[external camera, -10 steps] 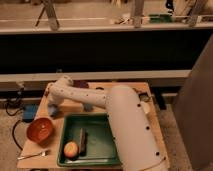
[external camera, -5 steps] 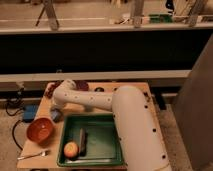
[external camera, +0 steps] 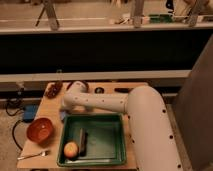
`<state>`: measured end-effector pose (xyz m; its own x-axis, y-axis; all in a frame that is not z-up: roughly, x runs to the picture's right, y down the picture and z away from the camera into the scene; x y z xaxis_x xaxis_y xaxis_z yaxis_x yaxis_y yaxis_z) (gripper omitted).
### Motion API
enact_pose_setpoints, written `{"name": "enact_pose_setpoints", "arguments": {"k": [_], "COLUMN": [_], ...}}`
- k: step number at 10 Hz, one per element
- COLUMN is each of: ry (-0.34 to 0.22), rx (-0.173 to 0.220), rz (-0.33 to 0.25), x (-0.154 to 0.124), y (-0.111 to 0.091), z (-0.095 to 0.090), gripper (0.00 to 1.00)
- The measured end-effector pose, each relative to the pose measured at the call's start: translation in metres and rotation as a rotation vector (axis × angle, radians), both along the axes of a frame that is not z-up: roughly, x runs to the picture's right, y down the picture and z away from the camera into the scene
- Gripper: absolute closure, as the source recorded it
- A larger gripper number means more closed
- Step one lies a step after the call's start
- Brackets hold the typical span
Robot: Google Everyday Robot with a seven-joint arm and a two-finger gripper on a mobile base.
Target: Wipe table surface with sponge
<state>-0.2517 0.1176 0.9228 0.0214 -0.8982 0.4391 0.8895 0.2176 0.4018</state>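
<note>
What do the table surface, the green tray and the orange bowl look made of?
Table surface: light tan wood, smooth matt face. Green tray: likely plastic, uniform colour, moulded rim. Orange bowl: plastic or glazed ceramic; unclear. The tool sits at the arm's end, by the tray's far corner nearest the bowl.

White arm is spanning in from the lower right, its thick upper link rising along the right side and the slimmer forearm lying roughly level, pointing left. The claw is hanging down at the forearm's left end, low over the left-middle of the counter, and the wrist is mostly covering it.
</note>
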Motion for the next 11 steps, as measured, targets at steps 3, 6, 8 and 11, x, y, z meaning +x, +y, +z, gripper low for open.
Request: {"name": "enact_pose_setpoints", "arguments": {"k": [3,6,8,11], "ry": [0.023,0.016,0.006,-0.038], "rx": [0.020,0.042,0.060,0.076], "rz": [0.028,0.033,0.028,0.007], "x": [0.001,-0.014,-0.027,-0.058], "y": [-0.015,-0.032,-0.042,-0.051], "z": [0.016,0.031,0.037,0.038], "gripper": [1.00,1.00,1.00,1.00]}}
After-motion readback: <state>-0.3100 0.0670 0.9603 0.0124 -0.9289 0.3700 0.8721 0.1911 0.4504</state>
